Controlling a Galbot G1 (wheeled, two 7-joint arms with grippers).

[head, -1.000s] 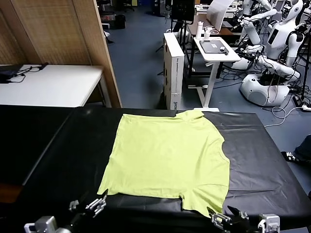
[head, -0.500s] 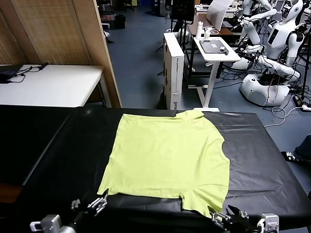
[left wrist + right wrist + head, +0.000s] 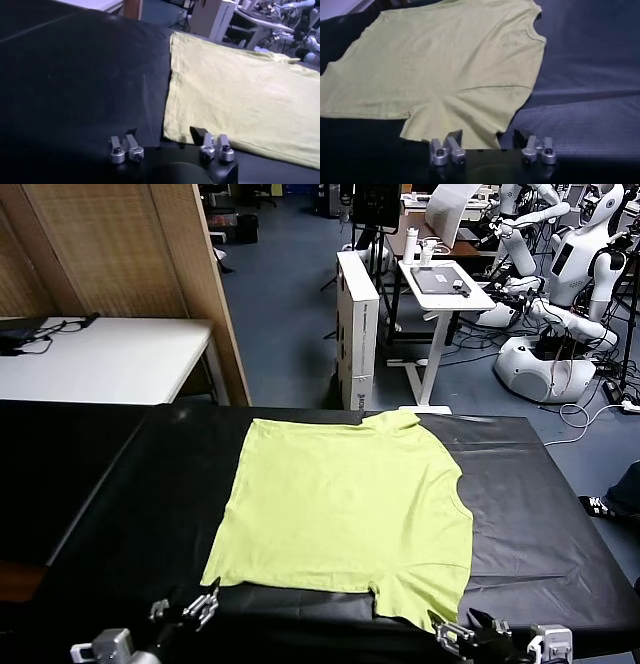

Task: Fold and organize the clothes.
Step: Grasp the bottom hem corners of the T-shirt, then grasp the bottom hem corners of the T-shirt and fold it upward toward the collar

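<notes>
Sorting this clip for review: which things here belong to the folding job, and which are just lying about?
Job:
- T-shirt, flat on black table
- left claw, open
- right claw, open

Lying about:
- white table
- cardboard box
- other robots

T-shirt (image 3: pixel 345 509): soft matt cloth, lime, fine knit, lightly creased near the sleeve. Surface (image 3: pixel 130 514): covered with black sheet material, smooth with a slight sheen; a fine woven texture shows in the right wrist view. Left end effector (image 3: pixel 169 150): dark fingers, bright metal fittings, polished. Right end effector (image 3: pixel 490 147): same build, black fingers, shiny metal fittings. Partition (image 3: pixel 130 249) behind: wood frame, woven matt panel. White table (image 3: pixel 100 359): smooth, satin finish.
</notes>
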